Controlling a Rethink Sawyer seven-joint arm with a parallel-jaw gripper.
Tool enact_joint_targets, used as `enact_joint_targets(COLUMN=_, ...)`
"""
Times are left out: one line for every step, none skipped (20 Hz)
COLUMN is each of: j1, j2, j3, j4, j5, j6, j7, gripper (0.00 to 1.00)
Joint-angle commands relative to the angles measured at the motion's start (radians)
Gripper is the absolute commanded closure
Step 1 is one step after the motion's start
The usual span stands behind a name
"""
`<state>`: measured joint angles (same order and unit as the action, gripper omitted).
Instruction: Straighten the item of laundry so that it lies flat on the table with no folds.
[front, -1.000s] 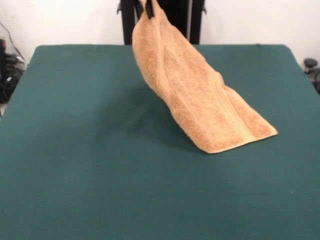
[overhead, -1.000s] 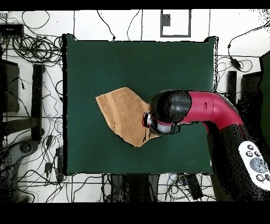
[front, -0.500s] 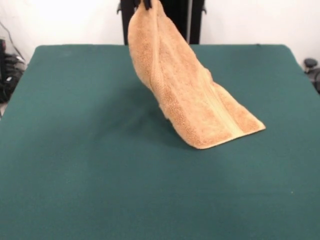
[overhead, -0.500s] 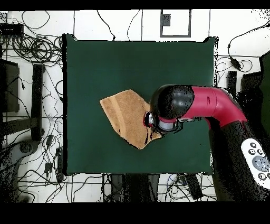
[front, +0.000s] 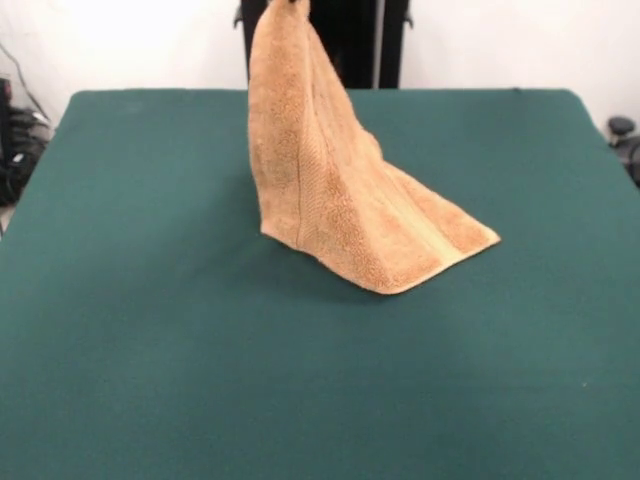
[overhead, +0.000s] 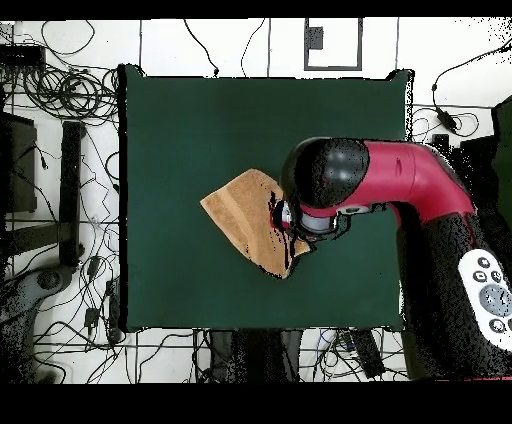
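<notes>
The orange-tan towel (front: 330, 190) hangs in a peak from the hand (front: 290, 3) at the top edge, its lower corner spread on the green worktop (front: 150, 330). The hand's grip appears closed on the towel's upper corner. Cables (overhead: 60, 90) litter the floor around the worktop; no writing is readable.

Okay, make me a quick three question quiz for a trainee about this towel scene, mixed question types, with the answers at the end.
1. True or false: the towel lies fully flat on the table.
2. Multiple choice: in the front view, which part of the towel rests on the table? A) none of it B) its lower edge and right corner C) all of it.
3. Fill in: the towel's top end is lifted towards the picture's ____ edge.

Key: 1. False, it is raised into a tent-like peak. 2. B. 3. Top; the gripper itself is barely visible there, and the arm covers it from overhead.
</notes>
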<state>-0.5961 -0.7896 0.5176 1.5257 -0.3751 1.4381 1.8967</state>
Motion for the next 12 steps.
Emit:
enact_joint_targets(j1=0.051, j2=0.038, j3=0.092, j4=-0.087, j5=-0.028, j6=0.152, j7=-0.231, gripper=1.0)
enact_joint_targets(j1=0.052, j2=0.039, j3=0.092, j4=-0.097, j5=-0.03, j6=0.161, j7=-0.234, gripper=1.0)
enact_joint_targets(j1=0.054, j2=0.04, j3=0.092, j4=-0.107, j5=-0.031, j6=0.173, j7=-0.234, gripper=1.0)
enact_joint_targets(j1=0.057, j2=0.042, j3=0.092, j4=-0.117, j5=-0.034, j6=0.185, j7=-0.236, gripper=1.0)
enact_joint_targets(j1=0.058, j2=0.044, j3=0.093, j4=-0.126, j5=-0.04, j6=0.19, j7=-0.243, gripper=1.0)
enact_joint_targets(j1=0.056, j2=0.043, j3=0.093, j4=-0.126, j5=-0.042, j6=0.189, j7=-0.248, gripper=1.0)
enact_joint_targets(j1=0.054, j2=0.04, j3=0.092, j4=-0.118, j5=-0.049, j6=0.172, j7=-0.256, gripper=1.0)
enact_joint_targets(j1=0.05, j2=0.039, j3=0.093, j4=-0.103, j5=-0.049, j6=0.144, j7=-0.257, gripper=1.0)
enact_joint_targets(j1=0.046, j2=0.039, j3=0.093, j4=-0.088, j5=-0.048, j6=0.116, j7=-0.257, gripper=1.0)
enact_joint_targets(j1=0.038, j2=0.034, j3=0.092, j4=-0.06, j5=-0.048, j6=0.072, j7=-0.259, gripper=1.0)
enact_joint_targets(j1=0.027, j2=0.031, j3=0.094, j4=-0.028, j5=-0.044, j6=0.029, j7=-0.261, gripper=1.0)
enact_joint_targets(j1=0.014, j2=0.029, j3=0.095, j4=0.003, j5=-0.043, j6=-0.02, j7=-0.264, gripper=1.0)
